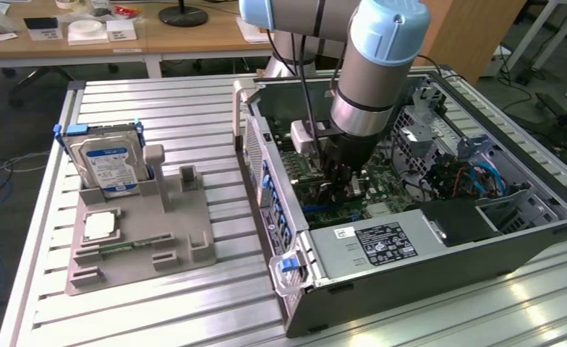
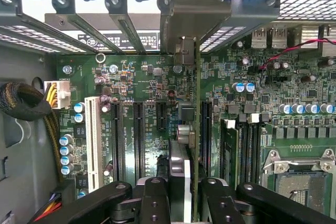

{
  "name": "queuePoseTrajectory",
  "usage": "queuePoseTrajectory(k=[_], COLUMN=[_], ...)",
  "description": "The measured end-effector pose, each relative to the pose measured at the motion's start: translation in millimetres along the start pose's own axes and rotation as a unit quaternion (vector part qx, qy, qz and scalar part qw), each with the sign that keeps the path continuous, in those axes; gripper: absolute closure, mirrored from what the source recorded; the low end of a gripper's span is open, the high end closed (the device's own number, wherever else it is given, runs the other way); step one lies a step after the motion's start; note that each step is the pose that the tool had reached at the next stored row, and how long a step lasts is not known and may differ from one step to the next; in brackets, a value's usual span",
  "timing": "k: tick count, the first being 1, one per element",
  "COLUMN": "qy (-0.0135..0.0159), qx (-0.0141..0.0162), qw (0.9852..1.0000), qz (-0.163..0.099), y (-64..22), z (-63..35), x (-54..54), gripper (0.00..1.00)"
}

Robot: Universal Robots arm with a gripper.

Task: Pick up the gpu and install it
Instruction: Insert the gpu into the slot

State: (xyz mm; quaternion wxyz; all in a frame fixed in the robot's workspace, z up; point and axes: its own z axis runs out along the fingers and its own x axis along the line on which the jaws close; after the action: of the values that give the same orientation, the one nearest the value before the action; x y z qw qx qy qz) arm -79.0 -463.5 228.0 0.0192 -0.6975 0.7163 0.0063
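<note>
My gripper (image 1: 344, 182) reaches down into the open computer case (image 1: 515, 238) and hangs just over the green motherboard (image 1: 392, 196). In the wrist view the gripper (image 2: 185, 203) is shut on the gpu (image 2: 184, 135), a thin card seen edge-on. The card stands upright along a long expansion slot of the motherboard (image 2: 142, 77). Its metal bracket (image 2: 194, 9) lies against the case's rear slot openings. I cannot tell whether the card's lower edge is fully down in the slot.
A grey fixture (image 1: 168, 238) on the exterior view's left holds the silver hard drive (image 1: 110, 163), a processor chip (image 1: 100, 225) and a memory stick (image 1: 119, 248). Inside the case are the power supply (image 1: 380, 242), coloured cables (image 1: 467, 181), a braided cable bundle (image 2: 21, 103) and the processor socket (image 2: 302, 182).
</note>
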Motion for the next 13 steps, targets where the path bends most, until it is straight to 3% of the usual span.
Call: queuePoseTrajectory(k=[13], qy=[-0.0004], qx=[-0.0002], qw=[1.0000], qz=[-0.004], y=[0.1], z=[1.1], x=[-1.3], gripper=[0.72])
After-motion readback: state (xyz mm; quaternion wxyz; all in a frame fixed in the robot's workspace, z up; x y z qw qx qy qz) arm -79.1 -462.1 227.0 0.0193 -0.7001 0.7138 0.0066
